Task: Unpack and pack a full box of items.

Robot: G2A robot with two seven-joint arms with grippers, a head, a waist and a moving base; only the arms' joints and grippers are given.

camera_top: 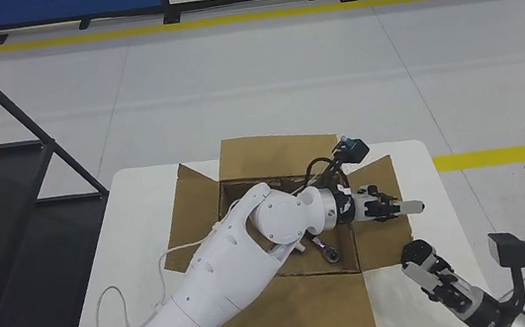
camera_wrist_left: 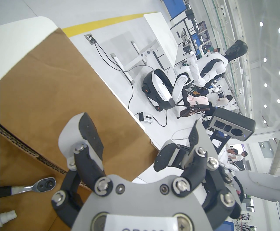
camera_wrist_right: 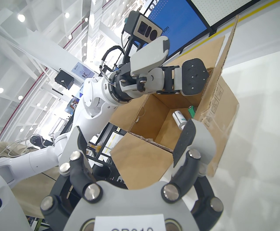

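While the left pincer is hovering wide open and empty over the right flap of the box, the right pincer is hanging just off the box's near right corner, fingers spread, gripping nothing. Box is sitting mid-worktop, flaps splayed. Ratchet and white bottle are lying inside.

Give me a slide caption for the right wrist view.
Open right gripper faces the open left gripper, poised over the edge of the cardboard box holding a white bottle.
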